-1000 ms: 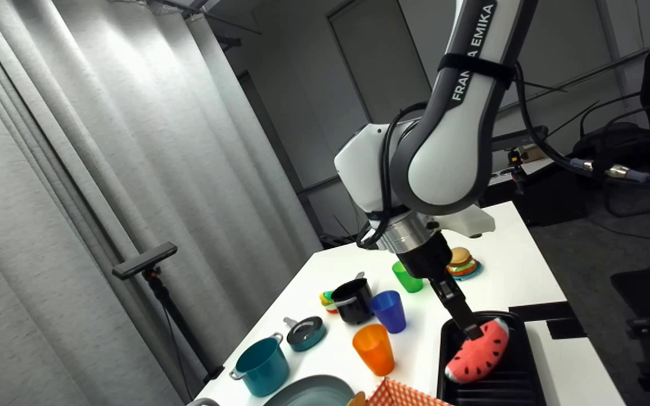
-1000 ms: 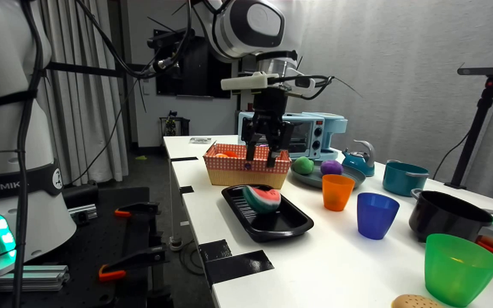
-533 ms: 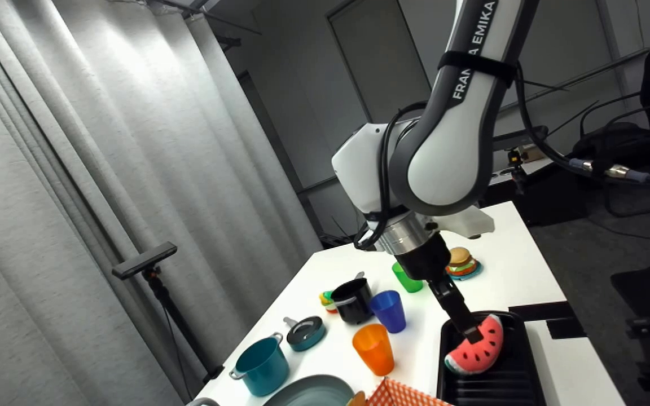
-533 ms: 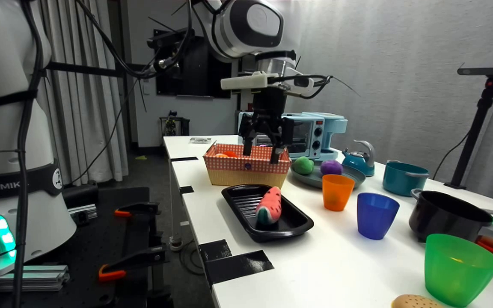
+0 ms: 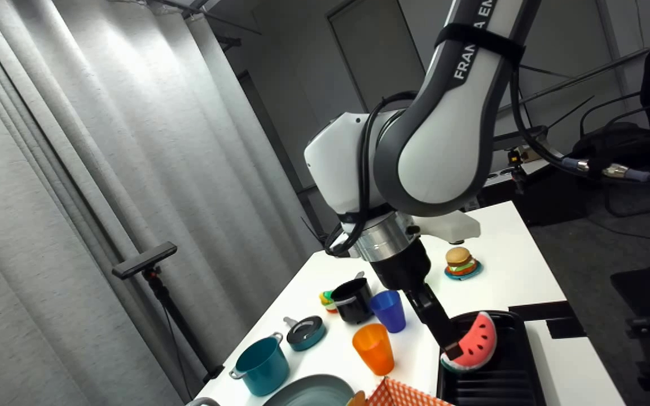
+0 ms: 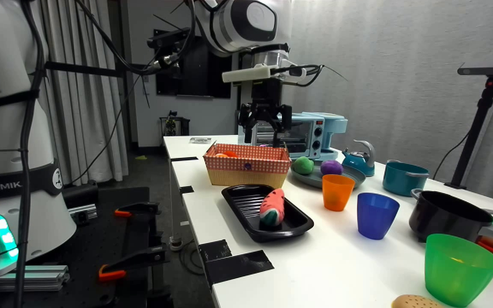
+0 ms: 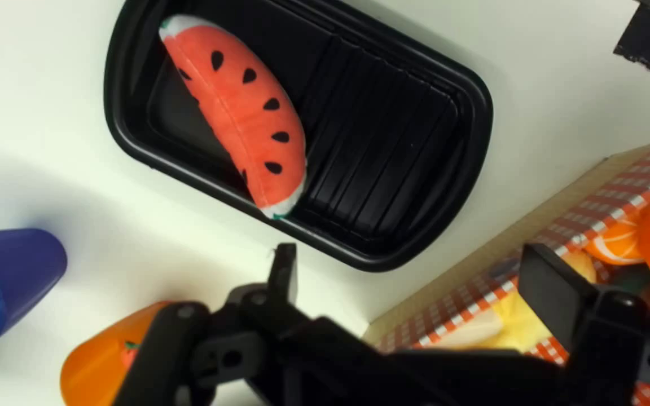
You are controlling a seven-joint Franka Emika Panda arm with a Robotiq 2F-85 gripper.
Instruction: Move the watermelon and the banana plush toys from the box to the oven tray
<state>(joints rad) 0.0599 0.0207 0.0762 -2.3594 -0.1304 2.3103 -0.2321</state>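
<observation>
Since a second ago the watermelon slice plush [image 6: 272, 205] has swung round within the black ridged tray [image 7: 384, 146]: in an exterior view its broad green rind then faced near, and now its red seeded side shows, one rind tip pointing near. The gripper [image 6: 262, 139] has drawn away toward the gingham-lined box [image 6: 246, 175], and its fingers [image 7: 553, 293] have spread wider.

The gripper is released, its fingers far apart with a clear gap between them, and it hangs above the table, apart from the plush and the tray. In the wrist view the plush lies aslant across the left part of the tray, one tip at the long rim, with ridges stretching to its right.

In an exterior view the tray sits by the left edge of the white table [image 6: 340, 265], the box just beyond on the far side. Inside the box the wrist view shows an orange slice toy [image 7: 615, 243] and, partly hidden, a yellow plush [image 7: 519, 327]; whether that is the banana cannot be told. Right of the tray stand an orange tumbler [image 6: 337, 192] and a blue tumbler [image 6: 376, 216]. A light-blue toaster oven [image 6: 300, 132] stands behind the box.
</observation>
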